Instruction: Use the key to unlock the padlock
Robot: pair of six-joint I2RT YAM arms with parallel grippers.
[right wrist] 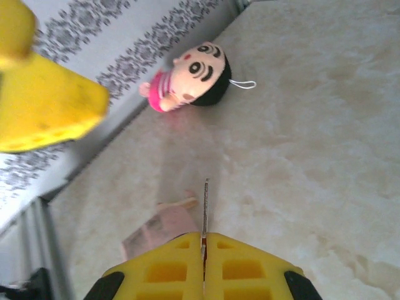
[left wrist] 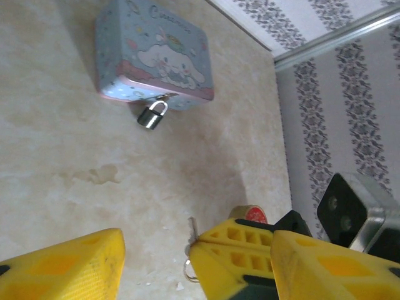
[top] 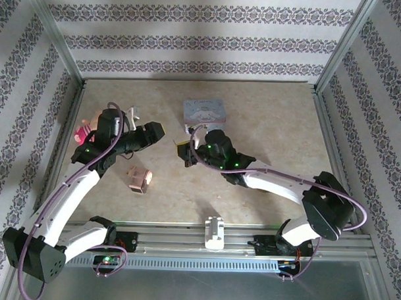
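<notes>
The padlock [left wrist: 152,115] is small and silver-grey and hangs by its shackle from the front of the pale-blue cartoon tin [left wrist: 156,53], which sits at the table's back centre [top: 205,112]. My right gripper [right wrist: 204,240] is shut on the key [right wrist: 205,203], whose thin blade sticks out past the fingertips. In the left wrist view the key [left wrist: 193,229] and its ring show at that gripper's tip, well short of the padlock. My left gripper [top: 159,132] is open, its fingers [left wrist: 69,265] spread either side of the right gripper's tip, holding nothing.
A small doll [right wrist: 187,78] with a black-haired head lies at the left wall. Near the table's middle left stands a pink box [top: 139,179]. A white plastic block [top: 215,232] sits on the front rail. Patterned walls close in three sides.
</notes>
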